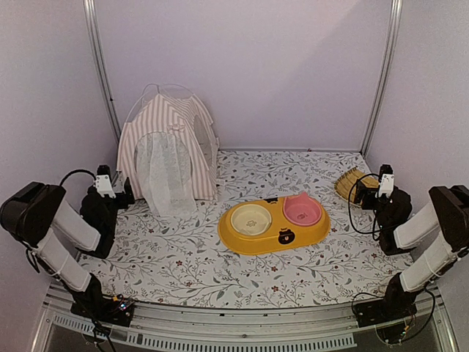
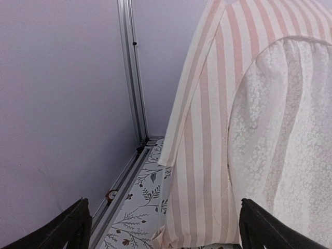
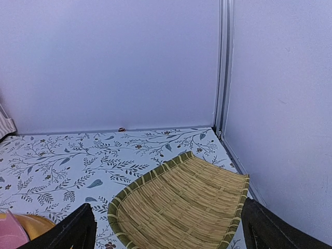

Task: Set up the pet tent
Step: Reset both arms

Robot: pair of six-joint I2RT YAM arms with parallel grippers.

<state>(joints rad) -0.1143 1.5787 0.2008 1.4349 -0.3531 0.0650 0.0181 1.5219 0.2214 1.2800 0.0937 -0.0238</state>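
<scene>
The pet tent [image 1: 170,150] stands upright at the back left of the table, pink-and-white striped with a white mesh door panel hanging at its front and thin clear poles arching over its top. It fills the right of the left wrist view [image 2: 249,135]. My left gripper [image 1: 110,192] is open and empty, just left of the tent's front corner and apart from it; its dark fingertips [image 2: 70,228] show at the bottom corners of the left wrist view. My right gripper [image 1: 382,192] is open and empty at the far right.
A yellow double feeder [image 1: 272,226] with a cream bowl [image 1: 251,218] and a pink bowl [image 1: 302,210] sits mid-table. A woven bamboo tray [image 1: 353,185] lies at the back right, before my right gripper [image 3: 181,207]. Enclosure walls and metal posts ring the floral table.
</scene>
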